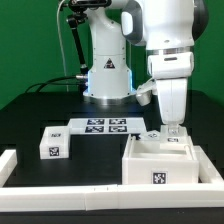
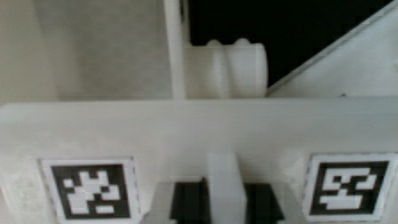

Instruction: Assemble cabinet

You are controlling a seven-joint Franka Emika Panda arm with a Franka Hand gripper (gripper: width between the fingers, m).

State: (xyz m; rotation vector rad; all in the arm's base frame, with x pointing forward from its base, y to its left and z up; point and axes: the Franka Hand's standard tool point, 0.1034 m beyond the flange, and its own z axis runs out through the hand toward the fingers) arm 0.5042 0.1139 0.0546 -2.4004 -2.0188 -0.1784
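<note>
- Reading the gripper (image 1: 172, 131) as clenched on a separate tagged white piece: dark pads (image 2: 187, 203) flush against both sides of a thin white rib (image 2: 217, 172) in the wrist view, no gap visible.
- Held piece directly under the fingertips, touching. Bulk of the box spreading toward 6–7 o'clock from the gripper in the exterior view.
- Cabinet sitting on the table at roughly 5 o'clock of the exterior view, hollow side up, one tag facing the camera.
- Two tags (image 2: 93, 190) flanking the rib in the wrist view, so hold looks near-central on that piece.
- Handling guess: hollow plastic, likely light for its bulk, stiff, smooth and a bit slippery. Thin wall is the sensible place to pinch; too broad to span otherwise.
- Risk guess: swinging or tilting about the pinch if lifted fast. Better slid or moved slowly.
- Round white part (image 2: 228, 68) past the wall, unclear what.
- Further out: marker board (image 1: 108, 126) at 10 o'clock from the gripper, small tagged block (image 1: 52, 146) at 9 o'clock, border rail (image 1: 90, 196) along 6 o'clock.
</note>
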